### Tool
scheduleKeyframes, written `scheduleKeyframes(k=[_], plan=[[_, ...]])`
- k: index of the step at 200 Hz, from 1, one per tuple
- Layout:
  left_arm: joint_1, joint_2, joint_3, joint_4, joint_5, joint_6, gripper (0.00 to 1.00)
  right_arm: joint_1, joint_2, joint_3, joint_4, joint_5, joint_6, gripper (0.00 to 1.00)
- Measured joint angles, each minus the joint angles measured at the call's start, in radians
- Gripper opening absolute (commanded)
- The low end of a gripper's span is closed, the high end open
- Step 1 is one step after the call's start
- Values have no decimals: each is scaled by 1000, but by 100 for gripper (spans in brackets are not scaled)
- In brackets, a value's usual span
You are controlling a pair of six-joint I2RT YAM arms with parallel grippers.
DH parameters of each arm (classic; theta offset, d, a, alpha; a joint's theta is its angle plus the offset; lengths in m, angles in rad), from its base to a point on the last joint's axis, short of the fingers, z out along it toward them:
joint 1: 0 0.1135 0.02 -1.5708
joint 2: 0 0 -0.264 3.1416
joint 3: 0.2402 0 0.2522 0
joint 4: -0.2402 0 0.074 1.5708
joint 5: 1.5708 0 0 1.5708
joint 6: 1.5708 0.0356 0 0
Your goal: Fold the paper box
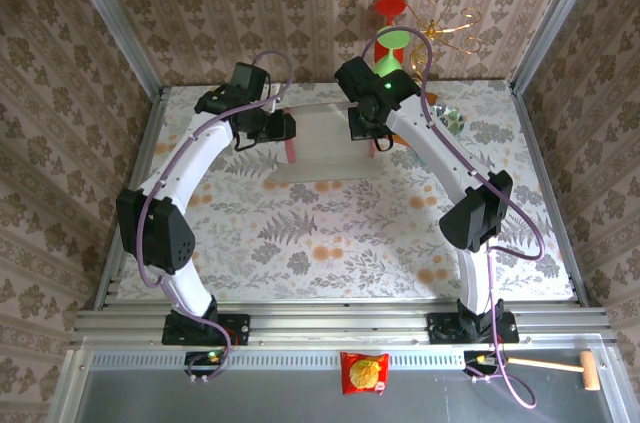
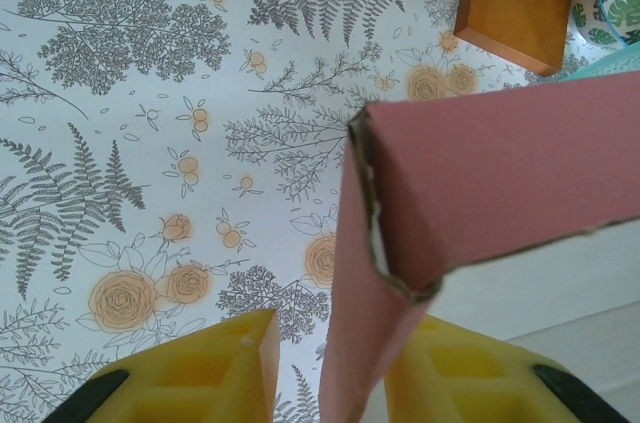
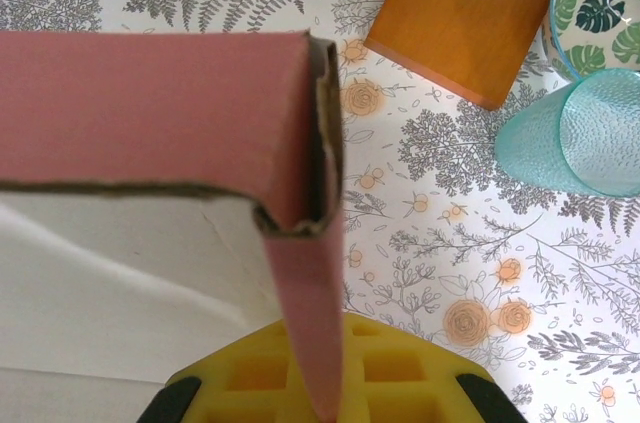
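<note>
From above, the paper box (image 1: 325, 148) lies at the far middle of the flowered worktop (image 1: 300, 233), its whitish inside facing up. Both arms bend in over it. The left gripper (image 1: 274, 129) is at one end of the box and the right gripper (image 1: 366, 125) at the other. That way each can work an end panel while the base lies flat between them.

In the left wrist view, a pink end panel stands up from the pale floor of the box. It meets the long side wall at a raw cardboard corner. The panel runs down between the two yellow fingers (image 2: 210, 373) and lies against one of them. A strip of worktop shows between it and the other, so I take this gripper to be parted around the panel, steadying rather than pinching. The pads sit low in the frame, though, and I would not swear to it. A wooden block (image 2: 515, 3) lies well apart beyond.

The right wrist view shows the opposite corner. Here yellow presses close on both sides of the pink panel with no gap, so this gripper is clamped on the box, holding that corner square. A leaf-patterned bowl (image 3: 595, 3) and a teal tumbler (image 3: 580, 133) stand near that end, apart from the box. The walls look raised but not yet tucked, so I judge the fold partway done.
</note>
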Motion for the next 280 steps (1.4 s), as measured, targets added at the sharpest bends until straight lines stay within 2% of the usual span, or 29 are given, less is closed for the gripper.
scheduleKeyframes(k=[12,55,99,209,280], plan=[[-1,1,0,2,-2,5,18,0,0,0,0,-3,1,0],[-22,18,2,5,-29,10,16,-2,0,1,0,-7,6,0],[-62,42,3,2,-122,27,0,-5,0,1,-1,-10,19,0],[-200,11,-15,-14,-586,-34,0,16,-5,-74,67,-18,87,0],[-232,-10,-42,-11,-706,-45,0,21,-20,-98,98,-50,115,0]])
